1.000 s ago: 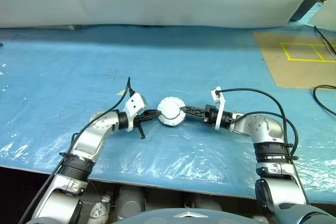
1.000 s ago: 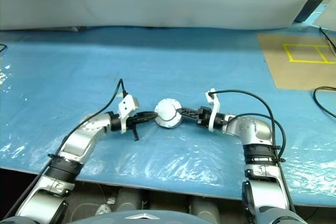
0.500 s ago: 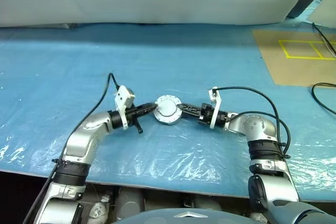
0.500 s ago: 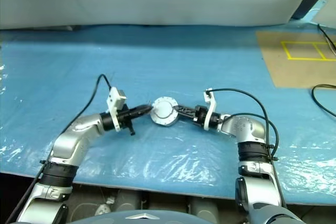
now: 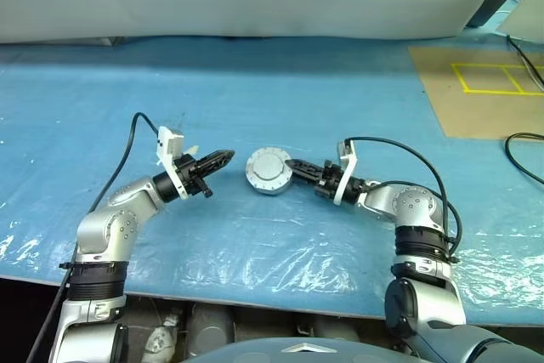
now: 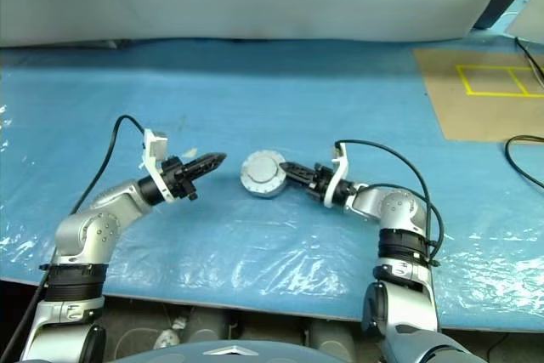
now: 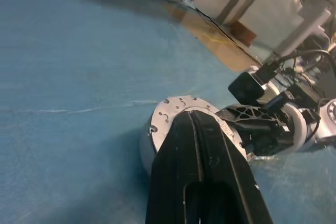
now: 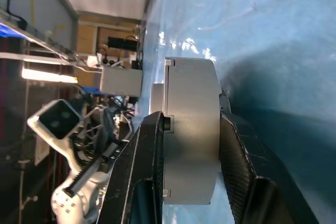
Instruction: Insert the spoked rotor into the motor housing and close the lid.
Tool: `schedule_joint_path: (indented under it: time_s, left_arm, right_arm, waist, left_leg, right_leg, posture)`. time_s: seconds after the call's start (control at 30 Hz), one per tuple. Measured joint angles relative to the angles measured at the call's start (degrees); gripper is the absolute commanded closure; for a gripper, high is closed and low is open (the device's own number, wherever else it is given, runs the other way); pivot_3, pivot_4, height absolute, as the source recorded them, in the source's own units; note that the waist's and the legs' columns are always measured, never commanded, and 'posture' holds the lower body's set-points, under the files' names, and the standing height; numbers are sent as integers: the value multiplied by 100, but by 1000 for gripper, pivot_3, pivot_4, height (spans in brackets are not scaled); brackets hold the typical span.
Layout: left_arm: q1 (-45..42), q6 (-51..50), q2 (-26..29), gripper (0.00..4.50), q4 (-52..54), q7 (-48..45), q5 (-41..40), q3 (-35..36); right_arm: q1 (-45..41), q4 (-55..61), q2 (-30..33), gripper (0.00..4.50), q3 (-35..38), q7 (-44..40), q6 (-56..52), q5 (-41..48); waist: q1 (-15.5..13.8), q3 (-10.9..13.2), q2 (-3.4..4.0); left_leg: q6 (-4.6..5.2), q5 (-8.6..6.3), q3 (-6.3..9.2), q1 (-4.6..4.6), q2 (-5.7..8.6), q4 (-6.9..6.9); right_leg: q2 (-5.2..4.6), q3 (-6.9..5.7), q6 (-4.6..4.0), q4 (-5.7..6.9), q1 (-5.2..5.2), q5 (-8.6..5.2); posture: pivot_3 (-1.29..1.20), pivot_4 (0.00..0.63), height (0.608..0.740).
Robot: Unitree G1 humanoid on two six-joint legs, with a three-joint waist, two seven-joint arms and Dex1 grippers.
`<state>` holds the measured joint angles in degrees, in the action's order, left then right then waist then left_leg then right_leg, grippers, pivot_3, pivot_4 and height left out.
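**Inspector:** Report the scene, largest item first.

**Operator:** I see a table under a blue plastic sheet (image 5: 280, 91), wrinkled and glossy near my side. A brown cardboard panel (image 5: 476, 95) with yellow tape lines lies at the far right. Near the middle sits the motor housing (image 5: 269, 171), with the lid (image 7: 173, 109) down over it. I see no spoked rotor in the open; I judge it is inside, though I cannot confirm that.

**Inspector:** State of the claws?

**Operator:** The right gripper (image 5: 293, 164) is part-open and clamped on the motor housing. In the right wrist view, one finger (image 8: 139, 171) bears on the lid face and the other on the base, so it pinches the assembly through its thickness. The left gripper (image 5: 223, 157) has its fingers pressed together, holds nothing, and hangs just beside the housing, apart from it.

**Inspector:** How will the piece handle?

**Operator:** My judgement: it is rigid metal, dense for its size, and not fragile on the outside. The smooth machined wall looks slippery, so an edge pinch could let it twist or skid on the slick sheet. Gripping face to base, as the right claw does, seems soundest, since it also keeps the lid seated.

**Inspector:** Progress?

**Operator:** I judge the task still under way; I have yet to confirm that the lid sits flush.
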<state>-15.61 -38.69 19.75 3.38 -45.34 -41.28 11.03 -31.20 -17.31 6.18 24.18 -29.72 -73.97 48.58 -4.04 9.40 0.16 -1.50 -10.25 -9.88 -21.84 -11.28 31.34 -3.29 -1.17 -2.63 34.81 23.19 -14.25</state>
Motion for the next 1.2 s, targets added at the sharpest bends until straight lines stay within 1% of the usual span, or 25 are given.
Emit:
schedule_joint_path:
  time_s: [0.1, 0.13, 0.23, 0.3, 0.37, 0.47, 0.5, 0.6, 0.67, 0.9, 1.2]
  left_arm:
    - [11, -154, -125, 3910, -34, 73, -307, 138]
    - [24, -206, -139, 3623, -36, 92, -404, 192]
    - [11, -390, -195, 2623, -56, 230, -846, 489]
    - [-38, -516, -278, 1891, -153, 482, -1236, 848]
    - [-212, -673, -413, 1189, -302, 806, -1761, 1245]
    - [-342, -1017, -444, 131, -368, 1155, -2645, 1663]
    - [-333, -1131, -455, 13, -364, 1237, -2870, 1723]
    - [-164, -1466, -530, 13, -370, 1510, -3408, 1756]
    - [-56, -1662, -551, 13, -457, 1681, -3566, 1724]
    - [46, -1885, -547, 13, -772, 1808, -3599, 1518]
    - [-271, -2194, -636, 13, -774, 1736, -3952, 1232]
  right_arm:
    - [-247, 117, -284, 3365, 128, 251, -63, 276]
    - [-328, 164, -349, 3365, 169, 319, -89, 374]
    - [-451, 217, -399, 3365, 317, 553, -114, 577]
    - [-490, 217, -433, 3365, 438, 686, -119, 727]
    - [-531, 217, -436, 3365, 498, 791, -114, 813]
    - [-564, 217, -456, 3365, 497, 892, -116, 914]
    - [-567, 217, -464, 3365, 497, 914, -115, 959]
    - [-633, 217, -509, 3365, 494, 1011, -108, 1048]
    - [-691, 217, -530, 3365, 496, 1080, -102, 1145]
    - [-861, 226, -531, 3365, 551, 1278, -36, 1526]
    - [-855, 244, -515, 3365, 421, 1390, -23, 1686]
  waist:
    - [-9, 0, -1]
    - [-17, 0, -1]
    - [-54, 1, -1]
    - [-74, 2, -3]
    - [-108, 3, -4]
    - [-125, 3, -4]
    - [-130, 3, -4]
    - [-132, 3, -5]
    - [-137, 3, -6]
    - [-140, 4, -8]
    - [-133, 4, -9]
  left_leg:
    - [12, 8, 1, -17, -1, 0]
    - [11, 8, 1, -19, -2, 0]
    - [7, 6, 2, -24, 0, -1]
    - [5, 5, 3, -26, 0, 1]
    - [-9, -4, 4, -26, 1, 7]
    - [-12, -5, 5, -24, 4, 12]
    - [-13, -6, 5, -24, 8, 11]
    - [-14, -6, 6, -26, 23, 11]
    - [-14, -6, 8, -26, 24, 11]
    - [-15, -6, 17, -25, 31, 17]
    - [-16, -6, 26, -27, 34, 30]
  right_leg:
    - [0, -9, 9, 6, 13, 6]
    - [0, -12, 10, 5, 13, 6]
    - [0, -15, 10, 2, 13, 7]
    - [-1, -16, 12, 0, 12, 7]
    - [0, -16, 13, 4, 12, 8]
    - [0, -16, 14, 8, 11, 9]
    - [0, -15, 14, 8, 11, 9]
    - [0, -15, 15, 7, 11, 9]
    - [0, -16, 17, 7, 11, 10]
    - [-1, -14, 31, 6, 6, 18]
    - [0, -12, 39, 10, 4, 23]
  posture:
    - [0, 150, 740]
    - [0, 150, 740]
    - [0, 150, 740]
    - [0, 150, 740]
    - [0, 150, 740]
    - [0, 150, 740]
    - [0, 150, 740]
    - [0, 150, 740]
    - [0, 150, 740]
    - [0, 150, 740]
    - [0, 150, 740]
